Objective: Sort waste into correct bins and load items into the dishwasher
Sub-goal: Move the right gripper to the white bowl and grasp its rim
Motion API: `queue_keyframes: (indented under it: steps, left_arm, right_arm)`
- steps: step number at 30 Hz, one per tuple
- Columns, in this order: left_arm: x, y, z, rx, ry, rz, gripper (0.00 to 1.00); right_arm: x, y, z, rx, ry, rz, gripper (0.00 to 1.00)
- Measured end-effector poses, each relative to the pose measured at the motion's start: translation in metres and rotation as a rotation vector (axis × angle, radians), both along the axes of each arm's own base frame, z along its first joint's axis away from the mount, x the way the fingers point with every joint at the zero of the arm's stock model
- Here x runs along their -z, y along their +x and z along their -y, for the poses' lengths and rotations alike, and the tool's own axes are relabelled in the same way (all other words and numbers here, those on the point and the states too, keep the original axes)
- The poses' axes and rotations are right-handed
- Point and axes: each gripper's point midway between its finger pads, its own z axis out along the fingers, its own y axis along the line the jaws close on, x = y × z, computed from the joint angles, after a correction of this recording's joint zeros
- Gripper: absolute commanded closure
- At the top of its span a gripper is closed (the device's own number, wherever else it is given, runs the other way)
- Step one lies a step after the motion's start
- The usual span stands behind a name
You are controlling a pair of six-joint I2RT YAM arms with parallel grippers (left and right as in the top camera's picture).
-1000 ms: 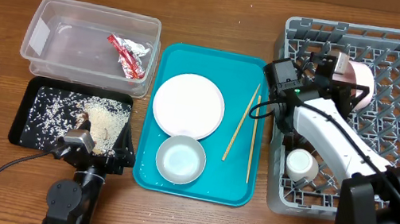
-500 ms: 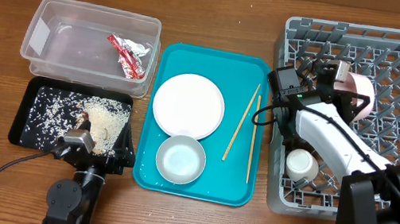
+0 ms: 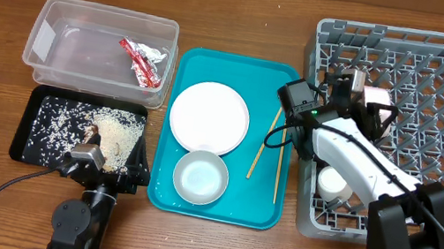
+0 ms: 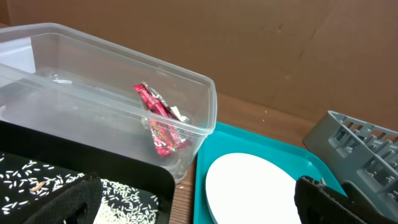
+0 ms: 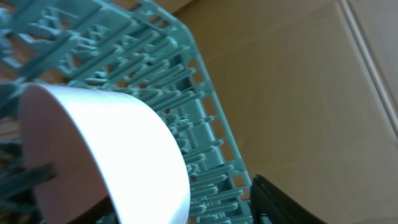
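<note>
1. Rice grains, loose and white with brownish scraps (image 3: 113, 134), lie heaped and scattered in the shallow black rectangular tray (image 3: 33, 146) at the near left of the brown wooden worktop (image 3: 249, 13).
2. At that tray's near right corner, the left fingers (image 4: 68, 202) are spread wide and grasp nothing.
3. Just to the right, the flat teal rectangular tray (image 3: 236, 62) carries a white round bowl (image 3: 200, 177) at its near end and a round white plate (image 3: 210, 115) beyond it. Two thin light wooden chopsticks (image 3: 257, 157) lie along its right side, one slanted and one running straight beside the edge.
4. A small white cup (image 3: 333, 182) sits in the near left part of the large square grey plastic dish rack (image 3: 414, 37), partly under the right arm.
5. Farther in, over the rack's left side, the right fingers (image 5: 280, 199) have a pale pinkish-white round bowl (image 5: 112, 137) between them, tipped on its side. One finger shows a gap to the bowl and the other is hidden behind it, so I cannot tell whether they grasp it.
6. Farthest on the left, just beyond the black tray, the clear plastic rectangular tub (image 3: 66, 37) holds the shiny red crinkled wrapper (image 3: 142, 63) near its right end.
</note>
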Motion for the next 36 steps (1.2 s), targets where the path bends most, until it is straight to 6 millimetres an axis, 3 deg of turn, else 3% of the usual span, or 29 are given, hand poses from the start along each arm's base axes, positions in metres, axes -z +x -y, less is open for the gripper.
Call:
queue_keyframes:
  steps: [3, 6, 13, 15, 17, 21, 24, 26, 29, 32, 36]
  left_arm:
    - [0.0, 0.0, 0.0, 0.0, 0.0, 0.0, 0.0]
    - [0.0, 0.0, 0.0, 0.0, 0.0, 0.0, 0.0]
    - [0.0, 0.0, 0.0, 0.0, 0.0, 0.0, 0.0]
    - [0.0, 0.0, 0.0, 0.0, 0.0, 0.0, 0.0]
    - [0.0, 0.0, 0.0, 0.0, 0.0, 0.0, 0.0]
    - [0.0, 0.0, 0.0, 0.0, 0.0, 0.0, 0.0]
    - [0.0, 0.0, 0.0, 0.0, 0.0, 0.0, 0.0]
    - [0.0, 0.0, 0.0, 0.0, 0.0, 0.0, 0.0]
    - [0.0, 0.0, 0.0, 0.0, 0.0, 0.0, 0.0]
    - [0.0, 0.0, 0.0, 0.0, 0.0, 0.0, 0.0]
    - [0.0, 0.0, 0.0, 0.0, 0.0, 0.0, 0.0]
  right_arm:
    - [0.011, -0.002, -0.008, -0.025, 0.085, -0.046, 0.37]
    - [0.007, -0.004, -0.015, -0.046, 0.188, -0.054, 0.37]
    - [-0.053, -0.011, -0.058, -0.196, 0.595, 0.026, 0.38]
    - [-0.057, -0.015, -0.078, -0.261, 0.749, 0.009, 0.39]
    - [-0.051, -0.021, -0.102, -0.324, 0.894, -0.045, 0.4]
    - [-0.033, -0.031, -0.171, -0.471, 1.233, -0.213, 0.48]
    - [-0.017, -0.041, -0.206, -0.501, 1.39, -0.328, 0.54]
    - [0.004, -0.051, -0.225, -0.478, 1.451, -0.434, 0.54]
    - [0.04, -0.076, -0.244, -0.42, 1.475, -0.614, 0.5]
    - [0.058, -0.1, -0.256, -0.409, 1.46, -0.734, 0.48]
    - [0.064, -0.128, -0.276, -0.474, 1.406, -0.846, 0.43]
